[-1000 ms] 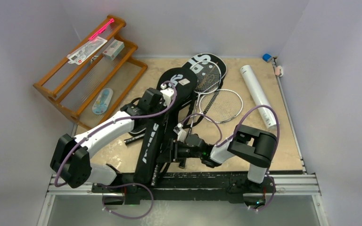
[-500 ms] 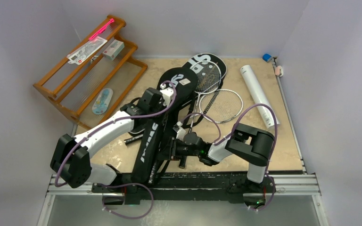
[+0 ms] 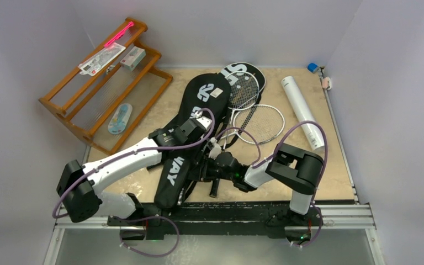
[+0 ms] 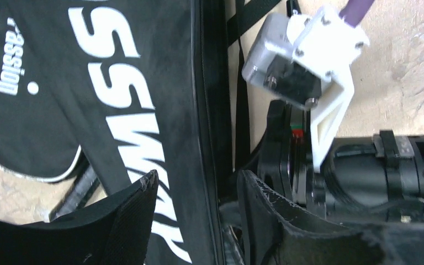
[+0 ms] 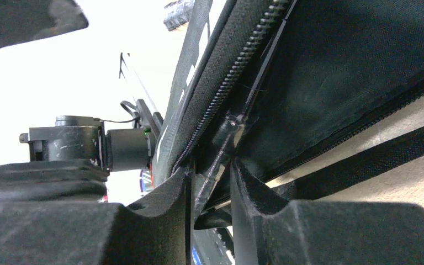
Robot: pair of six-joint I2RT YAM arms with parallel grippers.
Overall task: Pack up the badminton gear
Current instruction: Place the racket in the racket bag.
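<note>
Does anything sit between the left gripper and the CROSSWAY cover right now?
Nothing visible does. The left gripper hangs with its jaws open directly over the CROSSWAY cover, at its long edge. The right gripper, clamped on that same edge, sits close beside it, not in between.

I logged these from the overhead view.
- Orange-brown wooden rack (image 3: 66,83): stepped, and it stood at ten o'clock beside the beige tabletop (image 3: 337,165).
- Pink stick (image 3: 118,34): it lay along the rack's top rail.
- Flat printed packet (image 3: 101,59) and small greenish box (image 3: 132,57): side by side on the next step down.
- Pale blue packet (image 3: 120,118): on the lowest shelf.
- Small blue object (image 3: 313,67): in the corner at one o'clock, with a pinkish item (image 3: 326,83) near it. I could not identify either.
</note>
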